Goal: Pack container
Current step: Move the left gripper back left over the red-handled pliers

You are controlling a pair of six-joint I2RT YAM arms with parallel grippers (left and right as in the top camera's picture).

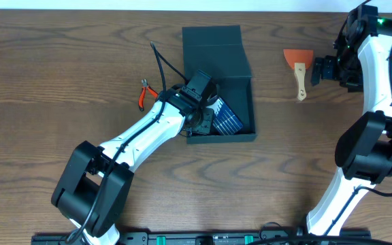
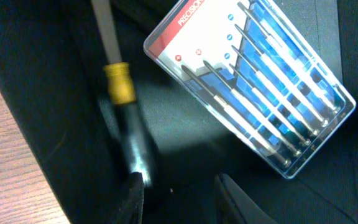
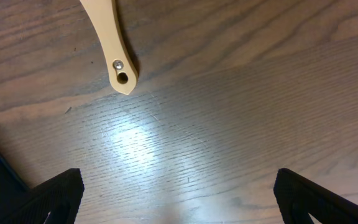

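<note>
Left gripper [image 2: 179, 185], screwdriver set [image 2: 253, 81] in container [image 1: 213, 51]

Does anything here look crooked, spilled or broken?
The clear screwdriver case lies slanted in the container, not square to its walls. Red-handled pliers and a scraper lie outside it on the table. Nothing looks spilled or broken.
</note>
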